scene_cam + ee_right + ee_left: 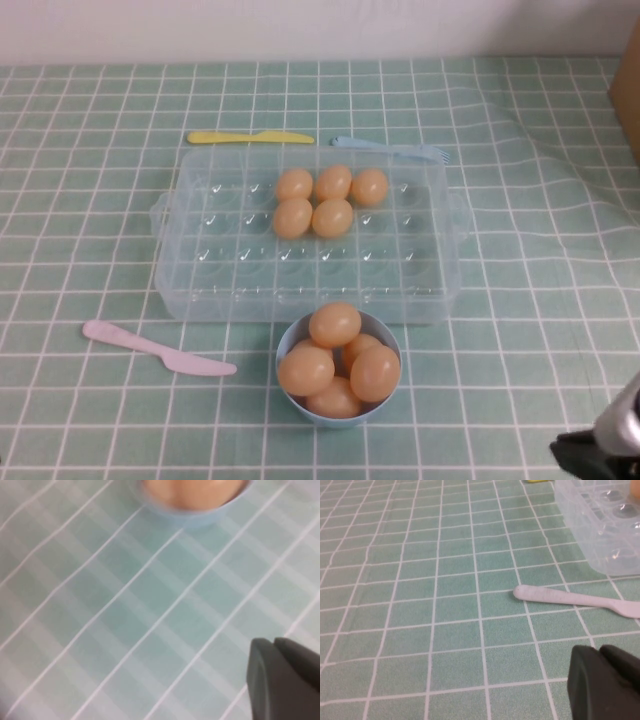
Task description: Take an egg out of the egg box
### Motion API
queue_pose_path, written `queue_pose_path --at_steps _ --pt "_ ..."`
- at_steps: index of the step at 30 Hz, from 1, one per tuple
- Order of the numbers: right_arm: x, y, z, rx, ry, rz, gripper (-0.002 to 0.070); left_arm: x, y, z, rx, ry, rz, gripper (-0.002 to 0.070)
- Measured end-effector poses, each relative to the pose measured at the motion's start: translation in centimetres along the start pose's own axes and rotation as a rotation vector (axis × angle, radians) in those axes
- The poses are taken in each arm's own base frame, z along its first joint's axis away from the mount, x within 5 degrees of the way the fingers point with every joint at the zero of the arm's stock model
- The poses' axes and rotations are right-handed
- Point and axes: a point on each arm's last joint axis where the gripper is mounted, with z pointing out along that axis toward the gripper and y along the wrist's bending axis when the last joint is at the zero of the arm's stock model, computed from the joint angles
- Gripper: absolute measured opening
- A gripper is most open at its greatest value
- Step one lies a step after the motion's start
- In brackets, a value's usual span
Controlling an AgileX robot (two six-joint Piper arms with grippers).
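Observation:
The clear plastic egg box [230, 290] lies in the middle of the table. Several orange-tan eggs [332, 217] sit in its far middle cells. Its corner shows in the left wrist view [600, 525]. My right gripper [590, 455] is low at the near right corner of the table, shut and empty, right of the bowl; it also shows in the right wrist view [274, 641]. My left gripper [600, 650] is out of the high view. In the left wrist view it is shut and empty, over the cloth near the pink knife.
A light-blue bowl [385, 335] with several eggs stands just in front of the box, and shows in the right wrist view [190, 512]. A pink knife [155, 348] [570, 598] lies near left. A yellow knife [250, 137] and blue fork [390, 148] lie behind the box.

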Motion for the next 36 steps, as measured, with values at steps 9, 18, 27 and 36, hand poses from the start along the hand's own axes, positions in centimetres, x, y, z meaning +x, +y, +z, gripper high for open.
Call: queue_pose_path --at_steps 9,18,27,36 --pt "5.5 -5.6 -0.2 0.253 -0.418 0.258 -0.0016 0.0 0.0 0.0 -0.001 0.000 0.002 -0.0003" --pt "11.4 -7.0 -0.4 0.533 -0.669 0.390 -0.0017 0.0 0.0 0.0 -0.001 0.000 0.003 -0.0003" --pt "13.5 -6.7 -0.8 0.640 -0.725 0.428 -0.0016 0.0 0.0 0.0 -0.001 0.000 0.003 -0.0003" --pt "13.7 -6.6 -0.6 0.645 -0.681 0.392 -0.0016 0.0 0.0 0.0 -0.001 0.000 0.003 -0.0003"
